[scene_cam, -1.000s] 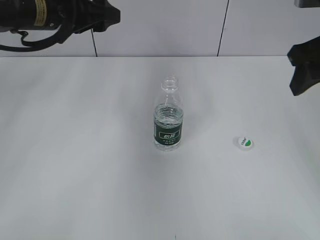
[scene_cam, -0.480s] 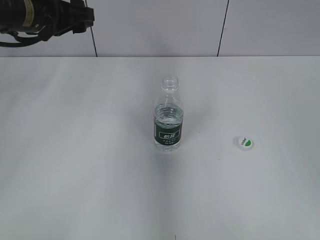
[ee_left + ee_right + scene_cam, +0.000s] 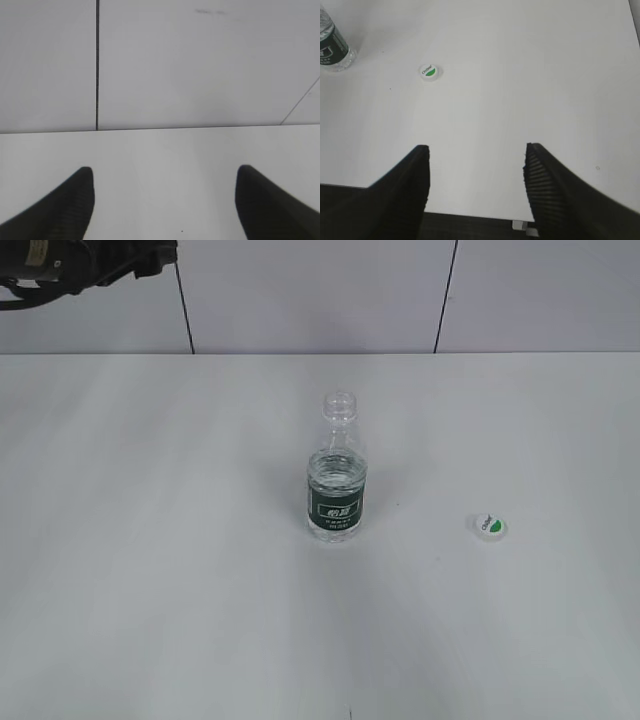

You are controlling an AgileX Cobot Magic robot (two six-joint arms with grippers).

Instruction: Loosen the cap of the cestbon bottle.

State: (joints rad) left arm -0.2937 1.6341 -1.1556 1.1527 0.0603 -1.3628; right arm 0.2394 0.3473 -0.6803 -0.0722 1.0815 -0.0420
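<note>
The cestbon bottle [image 3: 336, 472] stands upright in the middle of the white table, its neck open and bare. Its lower part also shows at the top left of the right wrist view [image 3: 332, 47]. The cap [image 3: 490, 527] lies flat on the table to the bottle's right, apart from it, green patch up; it also shows in the right wrist view [image 3: 430, 72]. My left gripper [image 3: 164, 172] is open and empty, facing the back wall over the table's far part. My right gripper [image 3: 476, 150] is open and empty above the table's near right edge, away from the cap.
A grey panelled wall [image 3: 320, 295] with dark seams rises behind the table. Part of the left arm [image 3: 70, 262] shows at the exterior view's top left corner. The table's front edge [image 3: 470, 216] shows below the right gripper.
The left arm has pulled back further toward the top left corner. The right arm, at the right edge one second ago, has left the exterior view. Bottle and cap have not moved.
</note>
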